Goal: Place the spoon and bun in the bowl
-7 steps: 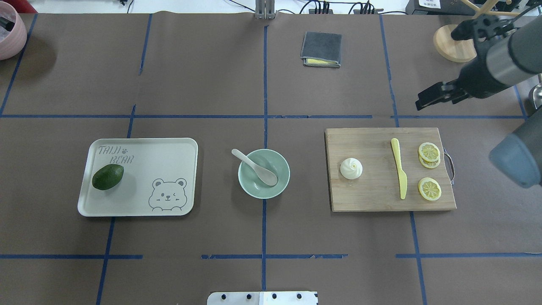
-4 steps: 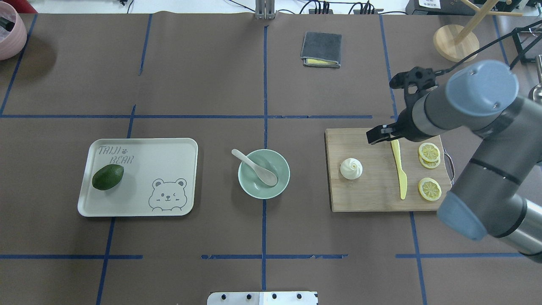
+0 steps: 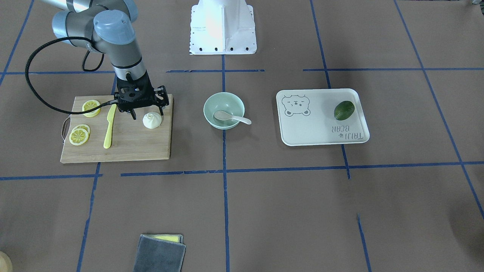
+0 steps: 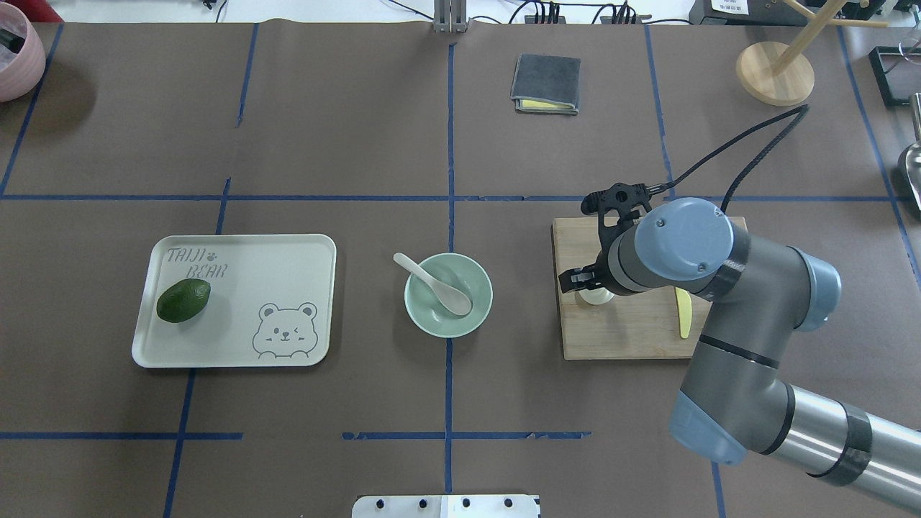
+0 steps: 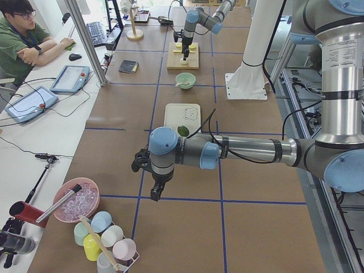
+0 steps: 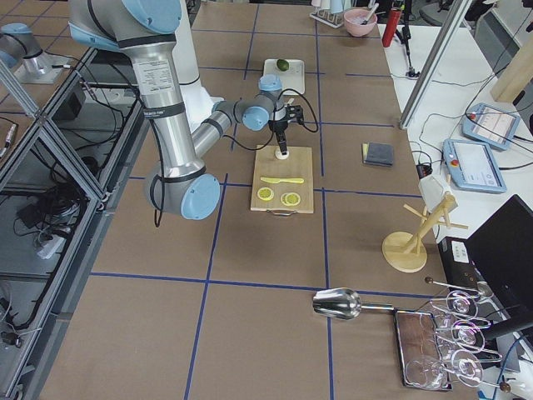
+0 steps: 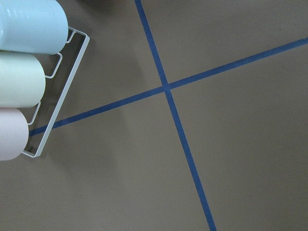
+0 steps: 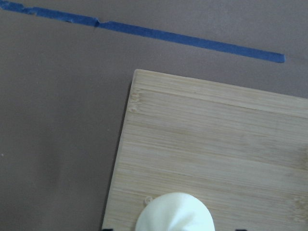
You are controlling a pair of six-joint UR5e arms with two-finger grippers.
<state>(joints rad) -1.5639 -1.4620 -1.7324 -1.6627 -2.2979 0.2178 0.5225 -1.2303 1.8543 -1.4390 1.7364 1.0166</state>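
I am noting the knife (image 3: 109, 126) and lemon slices (image 3: 79, 136) lying beside the bun (image 3: 152, 121) on the board (image 3: 128, 147), apart from it. The spoon (image 3: 230, 117) is sitting in the bowl (image 3: 210, 109). The right gripper (image 3: 147, 113) is pointing down, spread open over the bun. Whether the left gripper (image 5: 154, 194) is released or clenched, I cannot tell.

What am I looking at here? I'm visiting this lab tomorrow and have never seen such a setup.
These are two robot arms at a paper-covered table, caught at one moment by six cameras: overhead, front, each table end, and one on each wrist. The right end effector is open directly over the bun on the cutting board, holding nothing. A yellow knife and lemon slices share that board. The spoon already lies in the bowl. A green fruit sits on the tray. The left arm hovers far off, near coloured cups.
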